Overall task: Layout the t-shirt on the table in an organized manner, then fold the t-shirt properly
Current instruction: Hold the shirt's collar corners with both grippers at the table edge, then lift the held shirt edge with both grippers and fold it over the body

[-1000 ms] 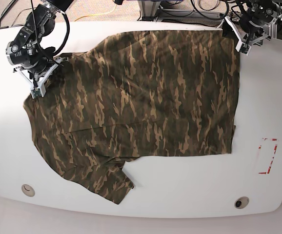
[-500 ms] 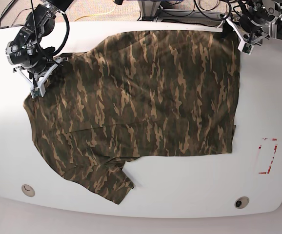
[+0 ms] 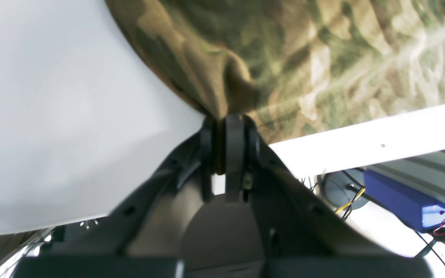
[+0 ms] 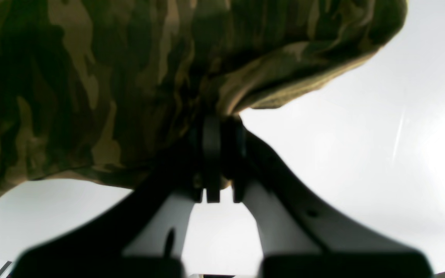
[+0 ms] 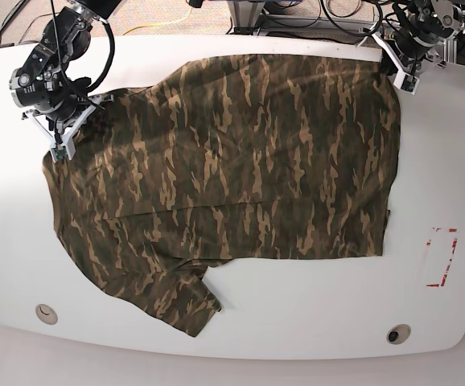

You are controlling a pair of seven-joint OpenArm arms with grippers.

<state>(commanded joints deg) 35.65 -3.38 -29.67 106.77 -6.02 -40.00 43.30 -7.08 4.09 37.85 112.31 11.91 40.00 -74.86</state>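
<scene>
— Base view, starting at the left: what have you got there?

— My right tool (image 5: 59,153) is pinched onto the t-shirt (image 5: 232,177) at its left edge, near the far-left part of the desk (image 5: 23,241). My right wrist view confirms it: the jaws are closed together with a bunched fold of camouflage cloth (image 4: 168,77) caught between them.

— And the middle?

— The t-shirt lies spread across the white desk, mostly flat. A short sleeve (image 5: 186,304) points toward the near edge, with a crease running beside it. Two small round holes sit near the front edge, one at the left (image 5: 46,313) and one at the right (image 5: 397,334).

— The right side?

— My left tool (image 5: 401,80) grips the shirt's far-right corner, close to the back edge of the desk. In my left wrist view the jaws are clamped on a gathered peak of cloth (image 3: 222,104). Well clear of the shirt, a red tape rectangle (image 5: 442,257) marks the desk's right side.
</scene>
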